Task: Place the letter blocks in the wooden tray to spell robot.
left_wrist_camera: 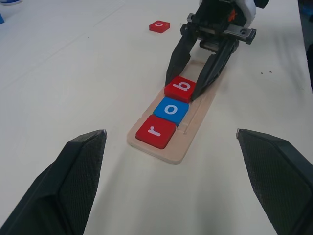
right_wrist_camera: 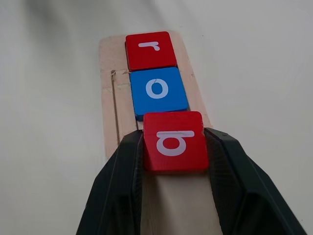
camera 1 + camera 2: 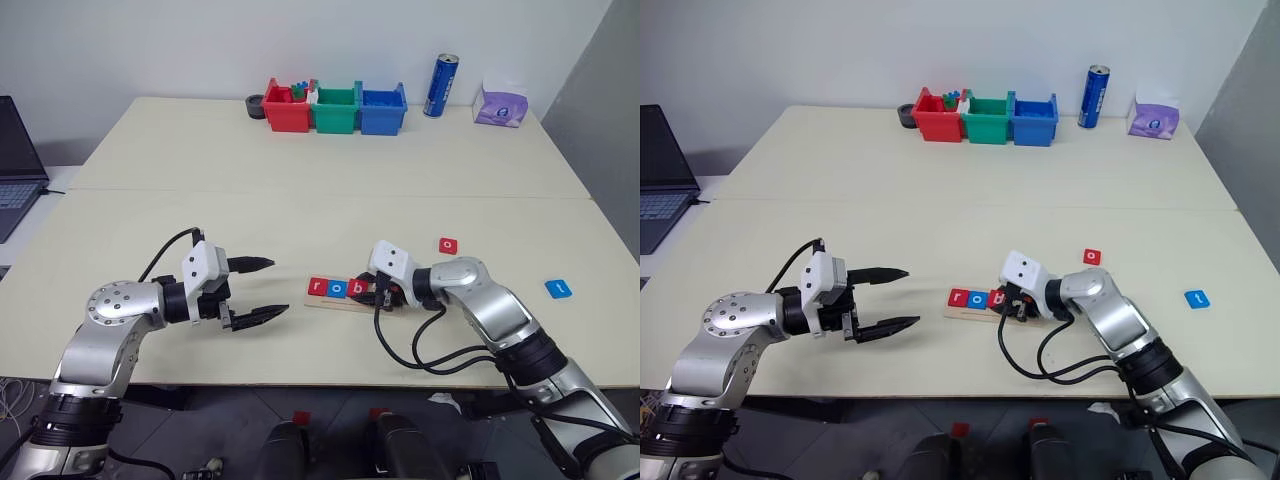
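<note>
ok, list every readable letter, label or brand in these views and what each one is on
"r": red tile at the end of the wooden tray.
"o": blue tile, second in the tray.
"b": red tile, third, held between the right gripper's fingers.
"o": red tile loose on the table.
"t": blue tile loose on the table.
Blue can and purple tissue pack: print too small to read.

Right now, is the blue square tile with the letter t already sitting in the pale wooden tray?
No, the blue t tile lies on the table, apart from the pale wooden tray, which holds r, o and b.
</note>
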